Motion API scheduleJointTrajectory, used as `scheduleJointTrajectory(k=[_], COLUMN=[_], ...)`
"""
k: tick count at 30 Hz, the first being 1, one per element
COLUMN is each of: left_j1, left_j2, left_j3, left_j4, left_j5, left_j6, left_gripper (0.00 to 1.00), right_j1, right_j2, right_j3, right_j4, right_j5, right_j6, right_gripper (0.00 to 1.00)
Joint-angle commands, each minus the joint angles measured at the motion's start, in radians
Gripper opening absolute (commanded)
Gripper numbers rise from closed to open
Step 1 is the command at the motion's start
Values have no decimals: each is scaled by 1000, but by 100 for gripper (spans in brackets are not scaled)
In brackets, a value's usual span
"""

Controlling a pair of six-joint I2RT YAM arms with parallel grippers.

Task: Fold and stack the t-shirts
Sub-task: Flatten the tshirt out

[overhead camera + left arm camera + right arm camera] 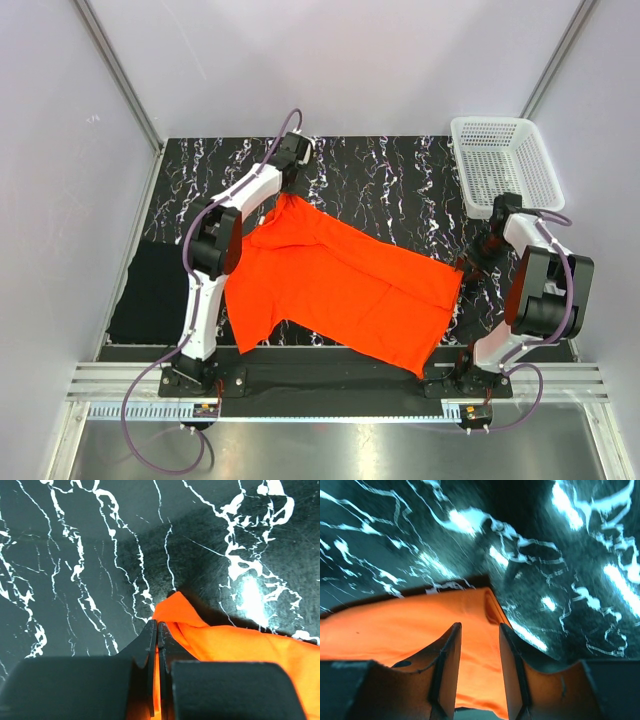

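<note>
An orange-red t-shirt lies spread at a slant across the marbled mat. My left gripper is at its far left corner. In the left wrist view that gripper is shut on a peak of the orange cloth, which is pinched between the jaws. My right gripper hovers at the shirt's right corner. In the right wrist view it stands open, its fingers astride the orange hem and not pinching it. A folded black t-shirt rests on the mat's front left corner.
A white mesh basket stands at the mat's back right corner, just behind the right arm. Grey walls close in on both sides and at the back. Both arm bases sit on the rail at the near edge.
</note>
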Motion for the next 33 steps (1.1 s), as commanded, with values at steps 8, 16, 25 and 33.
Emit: scheduleJointTrajectory(k=[8,16,25,33], left_j1=[48,115,305,352], left_j2=[-48,-80,-100,-267], left_j3=[13,30,21,-198], left_j4=[36,14,-1,252], left_j5=[79,193,539,584], left_j6=[-71,-171,-568,-764], left_gripper=[0,0,0,0], right_j1=[2,2,2,2], right_j2=[61,83,-61,-111], right_j3=[41,24,-75,-97], right_j4=[83,100,37,31], right_j5=[7,17,132,154], right_j6=[-4,11,100,103], right_gripper=[37,0,0,0])
